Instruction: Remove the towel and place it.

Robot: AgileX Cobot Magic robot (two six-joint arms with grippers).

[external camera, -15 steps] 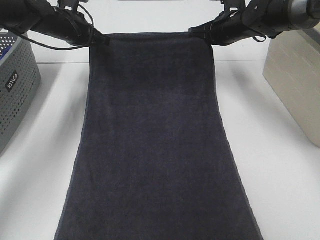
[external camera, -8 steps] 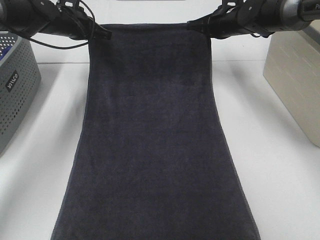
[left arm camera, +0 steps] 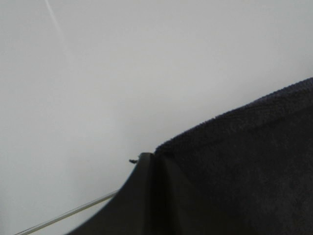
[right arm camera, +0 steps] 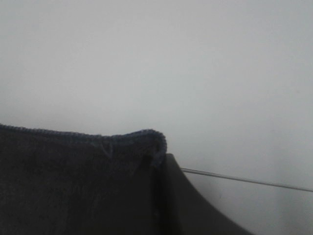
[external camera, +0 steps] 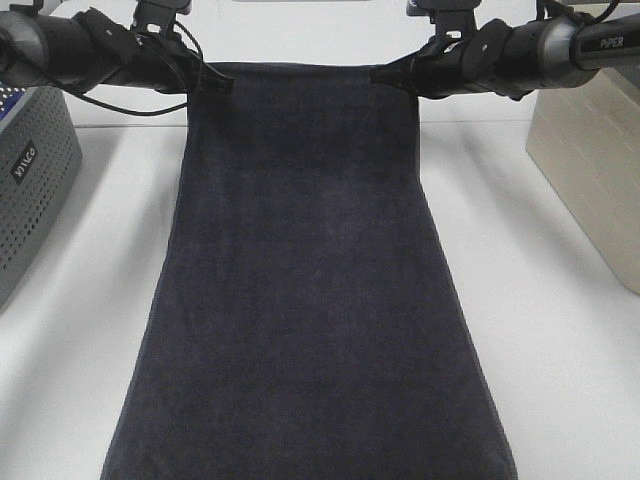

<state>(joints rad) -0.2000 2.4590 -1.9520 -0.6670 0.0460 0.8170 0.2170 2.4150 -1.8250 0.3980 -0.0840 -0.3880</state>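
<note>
The towel (external camera: 305, 290) is a long dark charcoal cloth, held up by its two far corners and hanging toward the camera over the white table (external camera: 560, 330). My left gripper (external camera: 212, 82) is shut on its far left corner. My right gripper (external camera: 385, 74) is shut on its far right corner. The left wrist view shows a black finger (left arm camera: 146, 176) pinching the towel (left arm camera: 244, 171) at its corner. In the right wrist view the hemmed towel (right arm camera: 73, 181) is clamped beside a black finger (right arm camera: 181, 196). The towel's near end runs out of view.
A grey perforated basket (external camera: 30, 180) stands at the left edge of the table. A beige box (external camera: 590, 150) stands at the right. White wall lies behind both grippers.
Both grippers have moved a little inward and away from the camera with the corners. The towel's top edge is narrower and the cloth hangs slightly lower in the view.
</note>
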